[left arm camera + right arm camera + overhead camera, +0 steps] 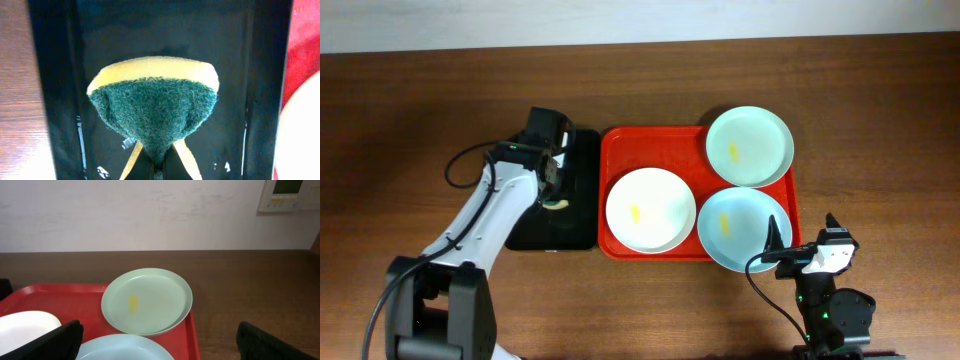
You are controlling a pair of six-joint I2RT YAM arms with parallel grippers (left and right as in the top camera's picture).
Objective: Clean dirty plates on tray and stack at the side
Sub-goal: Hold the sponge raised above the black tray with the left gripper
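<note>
The red tray point(620, 150) holds three plates, each with a yellow smear: a white plate point(650, 210) at front left, a pale green plate point(750, 146) at back right, a pale blue plate point(744, 228) at front right. My left gripper point(554, 192) is over the black tray point(578, 226), shut on a green and yellow sponge point(154, 107) that folds between the fingers. My right gripper point(805, 236) is open and empty, at the table's front right by the blue plate. The right wrist view shows the green plate point(147, 300), the blue plate's rim point(125, 347) and the red tray point(55, 297).
The black tray lies just left of the red tray, touching its side. Bare wooden table point(410, 120) surrounds both trays. A pale wall point(150, 215) rises behind the table's far edge.
</note>
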